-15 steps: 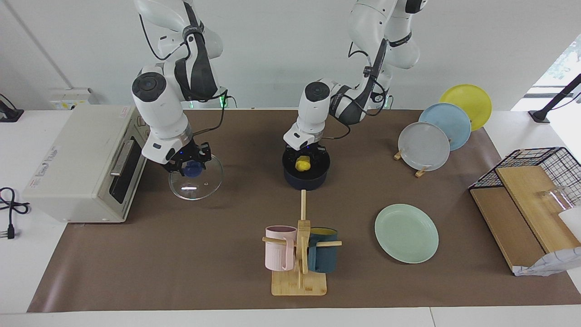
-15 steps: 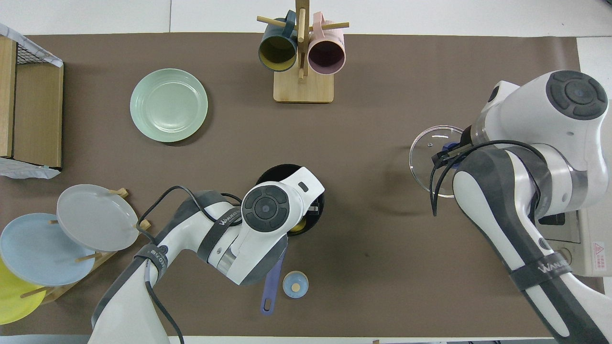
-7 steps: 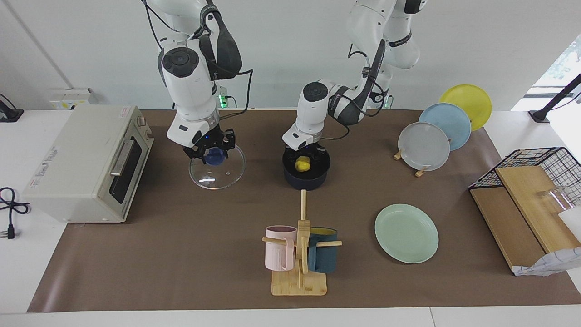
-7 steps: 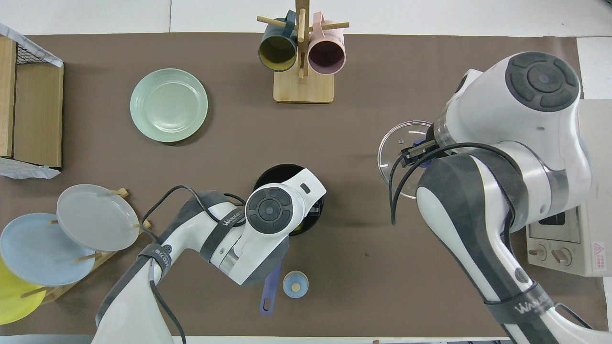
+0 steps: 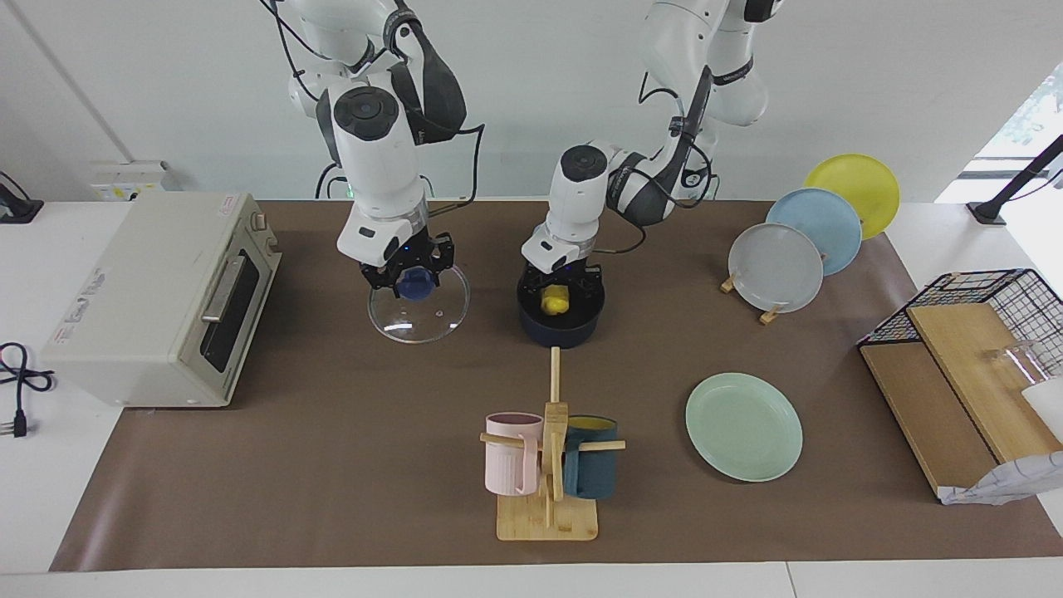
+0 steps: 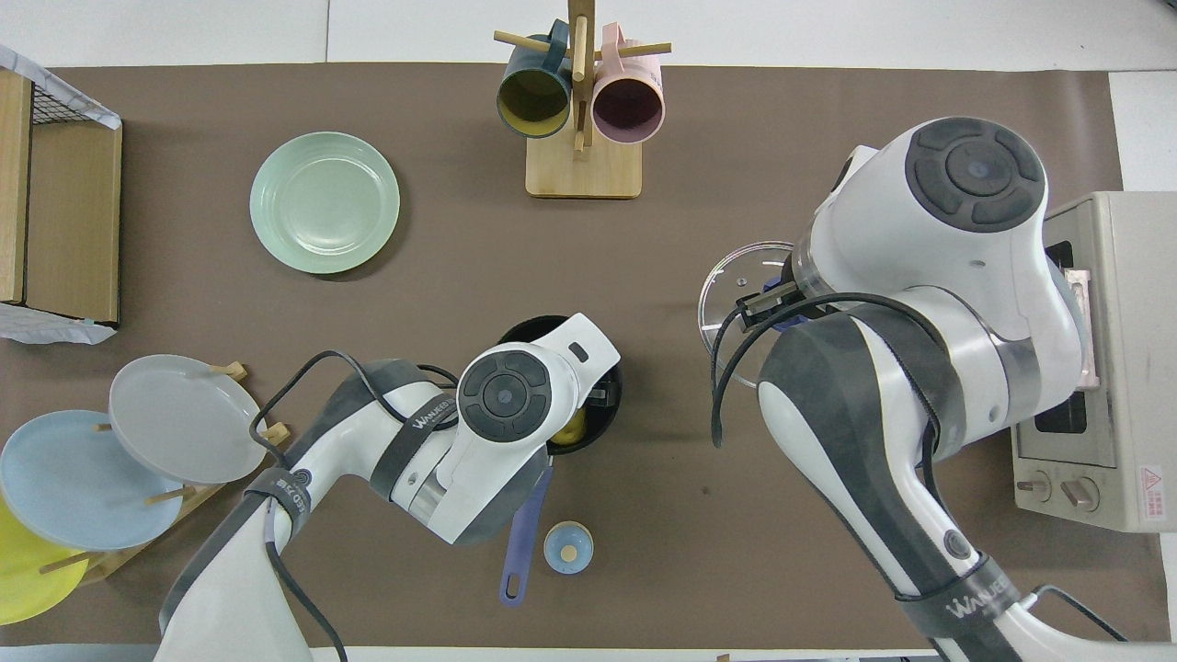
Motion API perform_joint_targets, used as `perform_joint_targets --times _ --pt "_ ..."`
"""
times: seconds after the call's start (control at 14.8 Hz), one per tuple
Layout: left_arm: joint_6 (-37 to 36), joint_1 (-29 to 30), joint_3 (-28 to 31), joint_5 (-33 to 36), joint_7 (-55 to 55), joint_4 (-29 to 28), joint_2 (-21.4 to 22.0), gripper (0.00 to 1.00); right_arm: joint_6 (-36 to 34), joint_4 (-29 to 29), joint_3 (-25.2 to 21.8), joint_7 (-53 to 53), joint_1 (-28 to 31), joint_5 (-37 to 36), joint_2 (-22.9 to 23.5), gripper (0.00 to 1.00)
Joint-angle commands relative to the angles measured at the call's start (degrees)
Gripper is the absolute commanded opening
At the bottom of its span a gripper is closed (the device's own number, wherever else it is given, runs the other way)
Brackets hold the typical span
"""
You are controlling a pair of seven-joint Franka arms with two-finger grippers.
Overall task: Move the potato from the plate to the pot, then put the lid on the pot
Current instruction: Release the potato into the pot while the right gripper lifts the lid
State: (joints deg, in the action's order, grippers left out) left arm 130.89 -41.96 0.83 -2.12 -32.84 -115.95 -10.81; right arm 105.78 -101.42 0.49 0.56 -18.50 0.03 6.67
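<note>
Reading the tabletop (image 5: 332, 465) as a clock with twelve pointing away from me, I work on a brown mat that covers the middle of it, with a plain white wall (image 5: 515, 100) at my back. A cream toaster oven (image 5: 149, 299) stands at three o'clock, at my right arm's end. A wooden mug rack (image 5: 548, 465) holds a pink and a teal mug at twelve, and a rack of grey, blue and yellow plates (image 5: 776, 266) is at eight. The pot (image 6: 524, 326) sits near the middle, its handle pointing to six beside a small blue bell (image 6: 568, 547). The potato (image 5: 554, 301) lies inside the pot. The plate (image 5: 743, 425) is bare, at ten o'clock from the pot and well apart from it. My left gripper (image 5: 558, 282) hangs just over the pot's mouth, fingers spread to either side of the potato. My right gripper (image 5: 413, 278) pinches the blue knob of the lid (image 5: 418, 320), which is held off the mat at about two o'clock from the pot. A second ago the lid was close in front of the oven; I have since carried it much of the way toward the pot and raised it. My left gripper has eased up a little from the potato.
</note>
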Motion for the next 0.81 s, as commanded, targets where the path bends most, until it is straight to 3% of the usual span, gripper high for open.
perform_joint_targets --times 0.0,0.34,0.61,0.74 --pt "-13.6 5.7 -0.2 0.0 3.6 8.1 3.9 1.0 0.7 0.0 0.1 0.3 0.4 1.1 -0.2 0.0" --pt "-27.9 19.0 0.3 -1.1 13.5 16.5 12.0 1.0 1.4 -0.3 0.3 0.4 0.0 1.1 -0.3 0.0" --pt "-34.9 33.4 0.2 -0.9 29.6 19.6 14.7 1.0 2.6 0.3 0.6 8.5 -6.1 1.1 0.3 0.0" --pt "-36.2 36.9 0.1 -0.6 32.7 19.5 15.1 1.0 3.5 1.5 0.6 15.0 -9.9 0.9 1.2 0.0"
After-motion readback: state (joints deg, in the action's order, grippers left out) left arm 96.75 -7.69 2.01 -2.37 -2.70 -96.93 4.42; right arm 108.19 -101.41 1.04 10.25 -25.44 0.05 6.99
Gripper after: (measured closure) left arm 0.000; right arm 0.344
